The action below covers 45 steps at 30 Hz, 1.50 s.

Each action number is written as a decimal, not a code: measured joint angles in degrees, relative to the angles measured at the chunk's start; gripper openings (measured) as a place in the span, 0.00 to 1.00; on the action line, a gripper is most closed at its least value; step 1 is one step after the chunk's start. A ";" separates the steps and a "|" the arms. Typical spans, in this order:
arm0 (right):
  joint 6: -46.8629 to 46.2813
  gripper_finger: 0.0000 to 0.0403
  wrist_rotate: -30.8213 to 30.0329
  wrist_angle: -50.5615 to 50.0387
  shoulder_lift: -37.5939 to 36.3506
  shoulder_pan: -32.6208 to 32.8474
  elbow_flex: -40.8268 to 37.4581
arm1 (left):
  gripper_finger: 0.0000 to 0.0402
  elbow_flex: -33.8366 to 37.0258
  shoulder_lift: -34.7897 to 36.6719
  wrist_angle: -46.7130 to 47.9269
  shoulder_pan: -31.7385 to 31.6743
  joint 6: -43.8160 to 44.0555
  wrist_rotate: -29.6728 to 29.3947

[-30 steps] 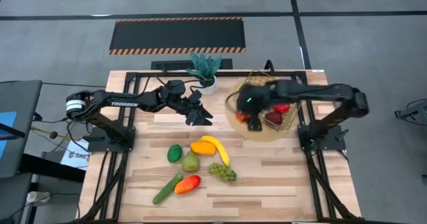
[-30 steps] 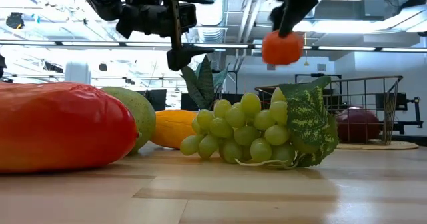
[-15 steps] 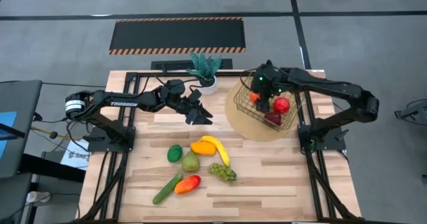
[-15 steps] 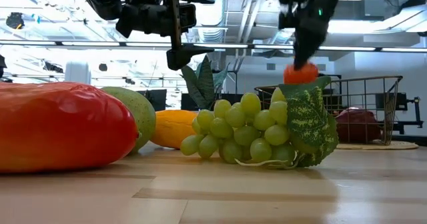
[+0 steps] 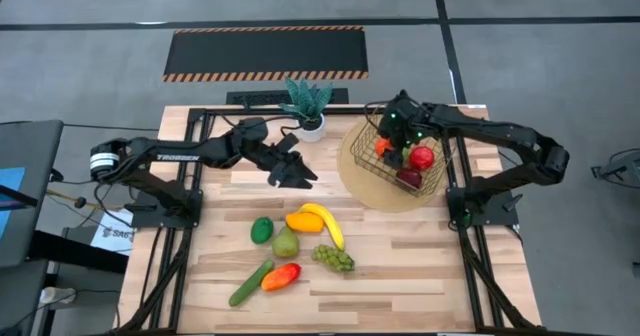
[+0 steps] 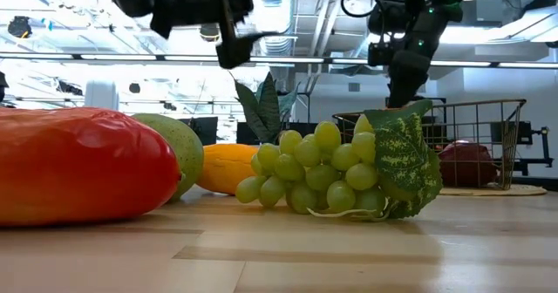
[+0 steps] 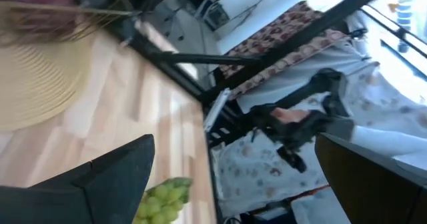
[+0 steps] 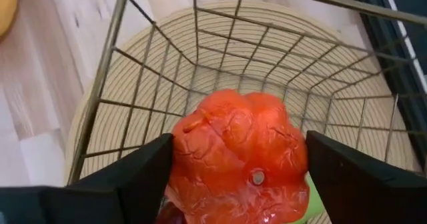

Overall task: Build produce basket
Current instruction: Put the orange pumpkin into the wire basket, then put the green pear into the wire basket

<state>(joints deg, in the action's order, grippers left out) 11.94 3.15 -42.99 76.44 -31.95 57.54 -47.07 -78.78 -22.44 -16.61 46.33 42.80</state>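
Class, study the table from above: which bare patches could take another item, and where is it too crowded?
Bare wood lies along the near edge of the table, right of the grapes, and on the left side beside the lime. The middle is crowded: banana, pear, cucumber and pepper cluster together. The basket corner is crowded too, with the right tool inside it.

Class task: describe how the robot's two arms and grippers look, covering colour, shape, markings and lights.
Both arms are dark and slender, with jointed segments. The left arm carries white lettering and a white band near its base. The right arm shows small green lights near its wrist. Each gripper has two broad dark fingers.
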 joint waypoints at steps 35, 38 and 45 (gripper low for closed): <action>-19.86 0.99 -3.25 28.97 20.10 37.99 19.84 | 0.99 0.00 37.55 53.72 36.95 8.66 -56.38; -18.57 0.99 -5.63 30.07 27.02 40.85 25.63 | 0.99 0.00 37.57 55.03 38.66 8.01 -56.24; -18.56 0.99 -6.16 27.37 41.57 43.52 39.70 | 0.99 0.02 37.81 56.23 42.20 6.52 -56.87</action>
<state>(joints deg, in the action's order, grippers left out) -6.62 -3.01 -15.62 118.00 11.58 97.24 -47.05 -40.97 33.78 25.59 52.84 -14.07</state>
